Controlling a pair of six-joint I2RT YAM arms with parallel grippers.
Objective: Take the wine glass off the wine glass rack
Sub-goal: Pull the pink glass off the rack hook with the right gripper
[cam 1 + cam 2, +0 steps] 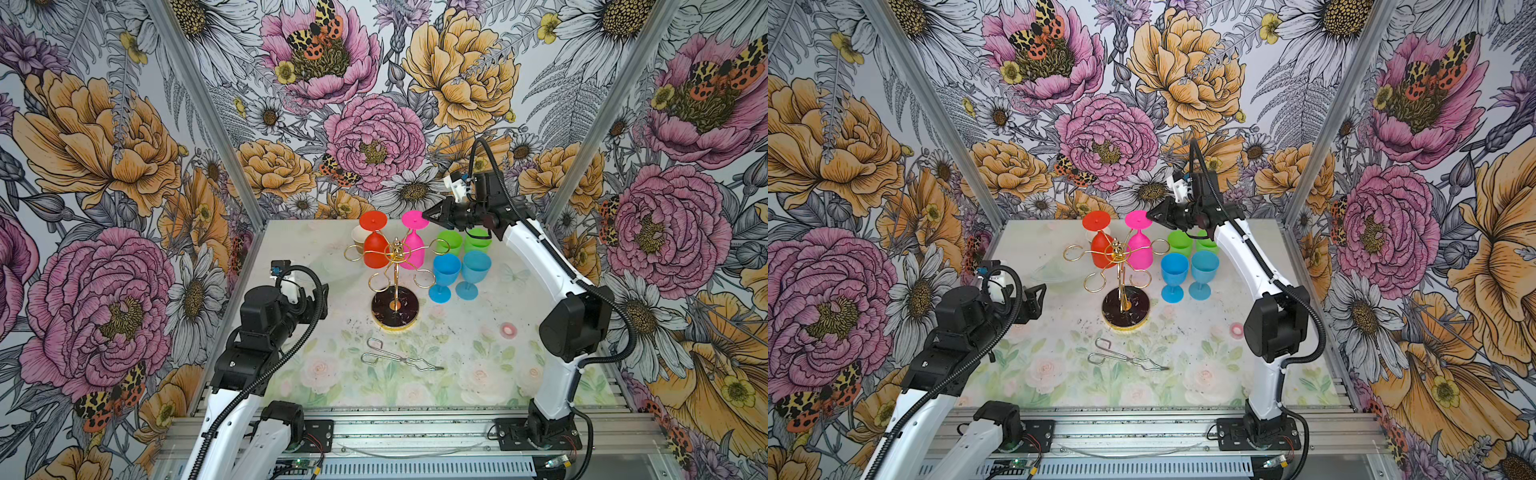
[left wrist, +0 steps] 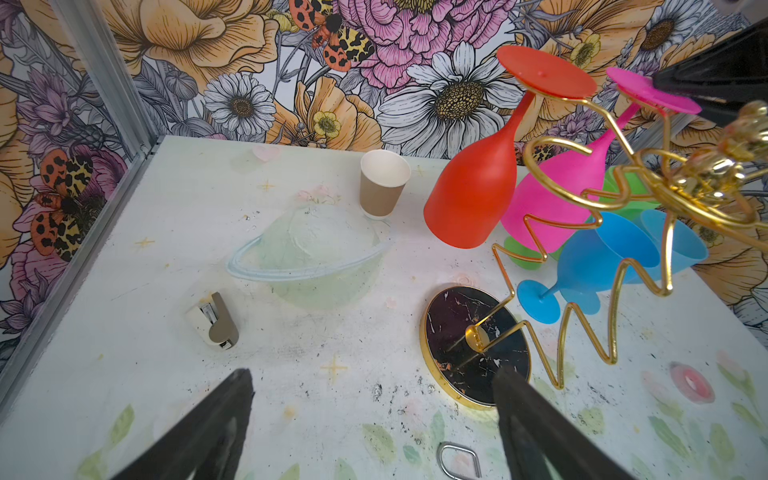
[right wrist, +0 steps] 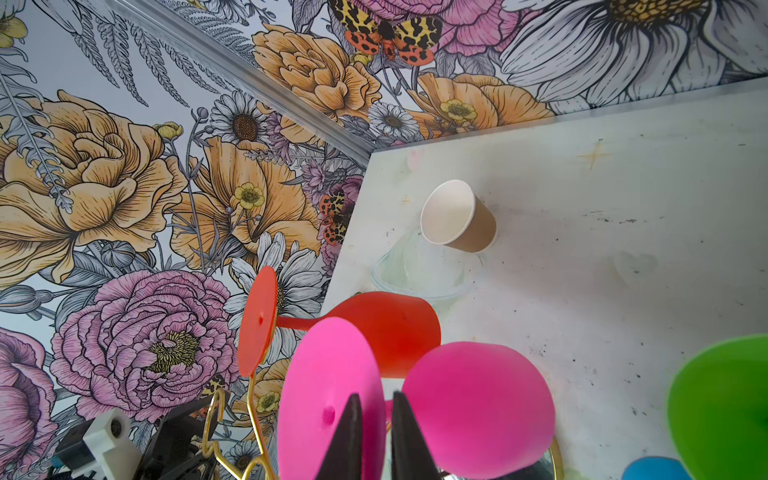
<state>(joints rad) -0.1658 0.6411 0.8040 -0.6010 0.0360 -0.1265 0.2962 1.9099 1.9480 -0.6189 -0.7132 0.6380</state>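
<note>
The edge of the pink wine glass's foot is between the narrowly parted jaws of the right gripper (image 3: 376,399); whether it is pinched cannot be told. The glass is hung bowl-down, long axis upright, on the wine glass rack (image 1: 397,250). Just beyond, a red wine glass (image 3: 386,328) is hung likewise. The left gripper (image 2: 374,415) is held wide apart.

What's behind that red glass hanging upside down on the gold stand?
A brown paper cup stands on the table behind the red glass, open end up. In the top right view the glass covers most of it; only its rim peeks out.
</note>
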